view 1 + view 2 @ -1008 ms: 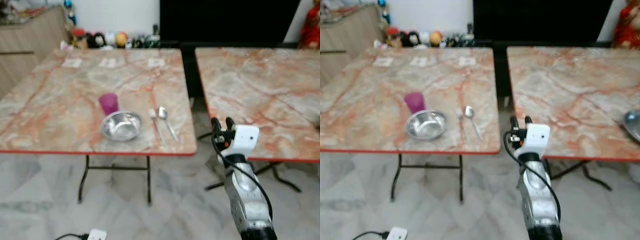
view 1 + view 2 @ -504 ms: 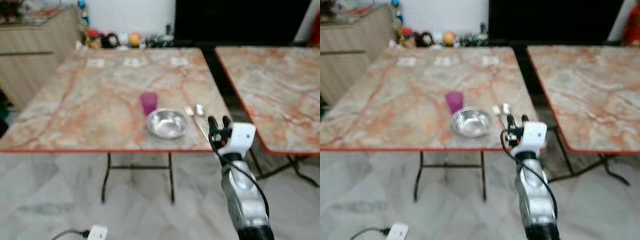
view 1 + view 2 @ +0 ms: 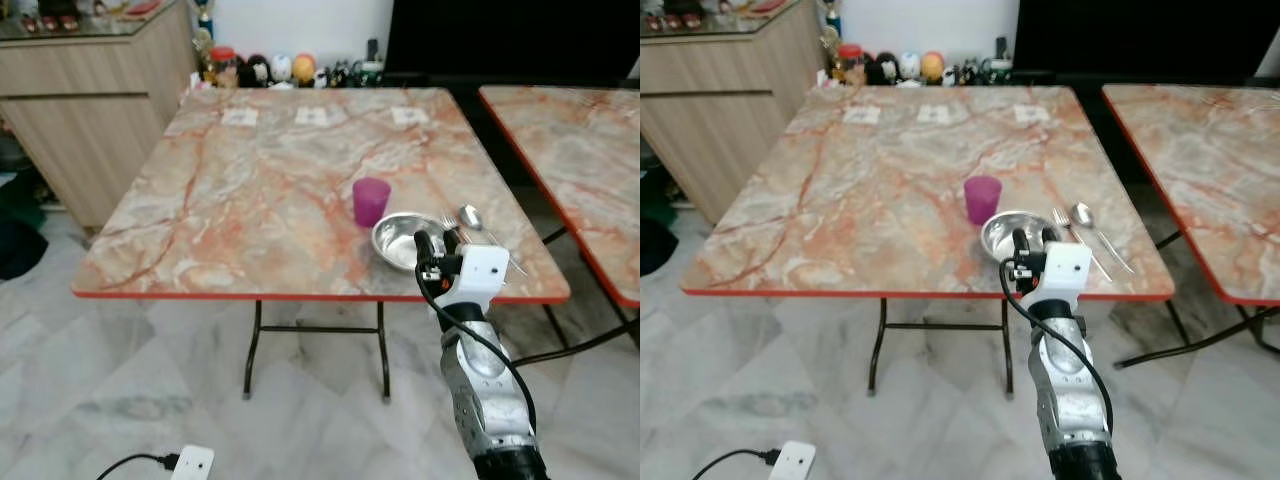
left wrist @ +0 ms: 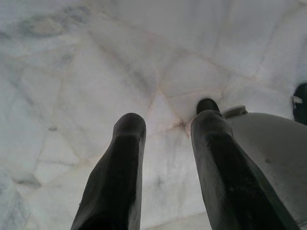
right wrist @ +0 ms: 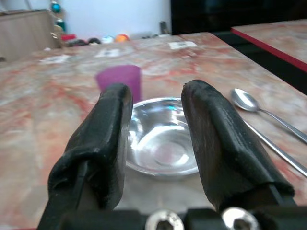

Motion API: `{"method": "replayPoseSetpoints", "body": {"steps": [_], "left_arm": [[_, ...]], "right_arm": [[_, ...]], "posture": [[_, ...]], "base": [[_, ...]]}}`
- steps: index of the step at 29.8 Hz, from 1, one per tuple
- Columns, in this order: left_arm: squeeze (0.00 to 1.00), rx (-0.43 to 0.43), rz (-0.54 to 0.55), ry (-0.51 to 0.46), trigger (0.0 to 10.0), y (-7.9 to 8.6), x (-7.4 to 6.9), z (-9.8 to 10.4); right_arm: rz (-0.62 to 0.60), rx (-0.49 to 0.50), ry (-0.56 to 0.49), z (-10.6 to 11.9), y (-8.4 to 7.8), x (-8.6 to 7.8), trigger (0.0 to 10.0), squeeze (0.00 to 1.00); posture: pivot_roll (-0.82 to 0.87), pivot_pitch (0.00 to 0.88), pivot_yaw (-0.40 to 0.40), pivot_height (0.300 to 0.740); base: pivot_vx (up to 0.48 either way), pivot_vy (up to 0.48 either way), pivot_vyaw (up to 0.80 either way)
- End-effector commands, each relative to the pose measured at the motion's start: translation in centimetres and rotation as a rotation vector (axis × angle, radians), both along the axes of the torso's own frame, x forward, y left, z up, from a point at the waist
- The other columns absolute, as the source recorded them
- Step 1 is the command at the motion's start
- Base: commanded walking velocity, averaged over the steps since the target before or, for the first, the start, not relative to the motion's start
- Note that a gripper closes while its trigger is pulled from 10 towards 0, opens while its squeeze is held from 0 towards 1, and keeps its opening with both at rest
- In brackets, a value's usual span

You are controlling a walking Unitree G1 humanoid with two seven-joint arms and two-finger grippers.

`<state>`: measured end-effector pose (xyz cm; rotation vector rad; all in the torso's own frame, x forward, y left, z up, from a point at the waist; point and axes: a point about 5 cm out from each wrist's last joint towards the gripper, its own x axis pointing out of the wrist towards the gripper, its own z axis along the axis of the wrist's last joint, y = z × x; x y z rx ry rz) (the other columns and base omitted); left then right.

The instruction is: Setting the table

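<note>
No writing that I can read anywhere before me.

Three small white slips (image 3: 320, 116) lie in a row at the far side of the marble table (image 3: 250, 190), and whatever is printed on them is too small and faint for me to make out. The jars and little figures (image 3: 902, 66) lined up past the table's far edge show colours but no legible label. The purple cup (image 5: 120, 79), the steel bowl (image 5: 160, 143), the spoon (image 5: 261, 111) and the white housing on my right wrist (image 3: 485, 272) carry no mark, brand or number that I can see.
</note>
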<state>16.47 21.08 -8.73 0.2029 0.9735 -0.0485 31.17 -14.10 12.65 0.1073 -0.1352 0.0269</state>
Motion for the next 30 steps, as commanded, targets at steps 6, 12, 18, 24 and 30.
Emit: {"method": "replayPoseSetpoints", "body": {"steps": [6, 12, 18, 24, 30], "left_arm": [[0.0, -0.016, -0.012, 0.023, 10.0, -0.56, -0.41, -0.3], [0.0, -0.018, -0.006, 0.023, 10.0, -0.54, -0.46, -0.32], [0.0, -0.025, 0.013, 0.015, 10.0, -0.42, -0.39, -0.26], [0.0, -0.025, 0.014, 0.013, 10.0, -0.41, -0.27, -0.21], [0.0, -0.026, 0.016, 0.011, 10.0, -0.45, -0.22, -0.19]], "right_arm": [[-0.02, -0.01, -0.007, 0.19, -0.59, 0.05, 10.0, 0.0], [-0.018, -0.01, -0.005, 0.15, -0.57, 0.03, 10.0, 0.0], [-0.002, -0.007, 0.006, -0.04, -0.34, 0.02, 10.0, 0.0], [0.011, -0.012, 0.006, -0.07, -0.12, -0.01, 10.0, 0.0], [0.03, -0.039, -0.005, 0.07, 0.2, -0.02, 10.0, 0.0]], "posture": [[-0.08, 0.023, 0.026, 0.74], [-0.08, 0.023, 0.026, 0.74], [-0.08, 0.023, 0.026, 0.74], [-0.08, 0.022, 0.027, 0.74], [-0.08, 0.02, 0.026, 0.74]], "base": [[0.0, -0.389, 0.0], [0.0, 0.0, 0.0], [0.081, 0.0, 0.0], [0.303, 0.0, 0.0], [0.353, 0.0, 0.0]]}}
